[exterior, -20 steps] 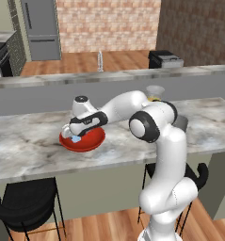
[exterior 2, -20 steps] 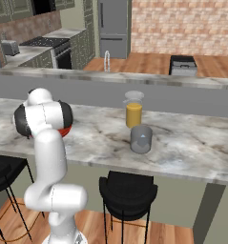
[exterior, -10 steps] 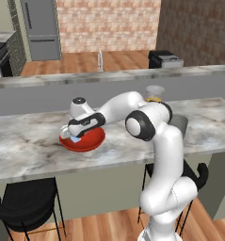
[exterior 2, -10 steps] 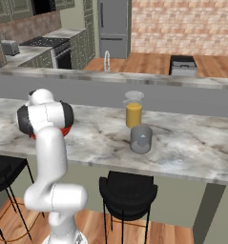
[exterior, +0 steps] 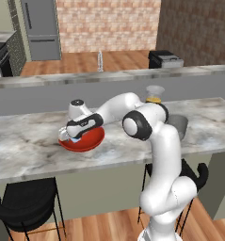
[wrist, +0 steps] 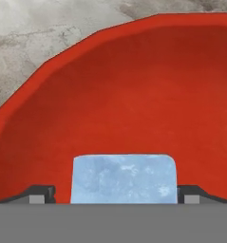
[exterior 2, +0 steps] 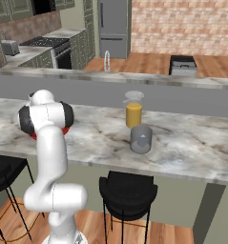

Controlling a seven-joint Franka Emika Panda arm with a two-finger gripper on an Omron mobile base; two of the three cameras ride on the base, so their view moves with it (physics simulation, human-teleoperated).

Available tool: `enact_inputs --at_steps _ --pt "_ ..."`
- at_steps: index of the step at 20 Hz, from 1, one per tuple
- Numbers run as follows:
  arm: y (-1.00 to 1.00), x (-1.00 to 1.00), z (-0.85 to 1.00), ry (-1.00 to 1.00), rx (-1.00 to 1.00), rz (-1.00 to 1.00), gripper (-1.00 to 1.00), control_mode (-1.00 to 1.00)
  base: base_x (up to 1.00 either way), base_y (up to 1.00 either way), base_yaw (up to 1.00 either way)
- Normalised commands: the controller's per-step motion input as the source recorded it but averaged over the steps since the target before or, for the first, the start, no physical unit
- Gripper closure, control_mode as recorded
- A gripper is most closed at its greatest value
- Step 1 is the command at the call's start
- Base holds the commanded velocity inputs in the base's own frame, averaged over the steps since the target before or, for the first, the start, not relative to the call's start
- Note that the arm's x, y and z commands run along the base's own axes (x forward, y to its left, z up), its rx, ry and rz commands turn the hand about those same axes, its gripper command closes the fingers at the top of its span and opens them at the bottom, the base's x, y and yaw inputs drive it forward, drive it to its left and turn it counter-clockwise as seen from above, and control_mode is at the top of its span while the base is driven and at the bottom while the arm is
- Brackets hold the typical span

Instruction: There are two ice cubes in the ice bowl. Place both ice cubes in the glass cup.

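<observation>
The gripper (wrist: 113,195) is lowered into the ice bowl (wrist: 134,90). In the hand view, one ice cube (wrist: 124,178) is seen at 6 o'clock, lying on the red floor of the bowl between the two dark fingertips (wrist: 39,193). The jaws stand wide, one tip on each side of the cube; a thin strip of red is visible at the left side only, so no grip is shown. Whether the right tip touches the cube cannot be told. A second cube is not made out.

In the left base view, the ice bowl (exterior: 88,141) is set on the marble counter (exterior: 29,146), at about 9 o'clock from the arm's elbow, and the gripper (exterior: 69,136) is bent down over its left half, with a pale-blue spot at the tips.

In the right base view, the glass cup (exterior 2: 141,139) is placed on the counter (exterior 2: 191,143), just beside and in front of a taller glass with orange liquid (exterior 2: 133,110), well apart from the ice bowl (exterior 2: 63,129), at roughly 3 o'clock from it.
</observation>
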Motion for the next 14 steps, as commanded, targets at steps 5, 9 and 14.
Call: enact_inputs --at_steps 5,9,14 --pt "0.06 0.00 -0.06 0.05 0.00 0.00 1.00 -1.00 0.00 0.00 0.00" --pt "0.00 0.00 0.00 0.00 0.00 0.00 1.00 -1.00 0.00 0.00 0.00" --pt "0.00 -0.10 0.32 -0.07 0.00 -0.01 1.00 -1.00 0.00 0.00 0.00"
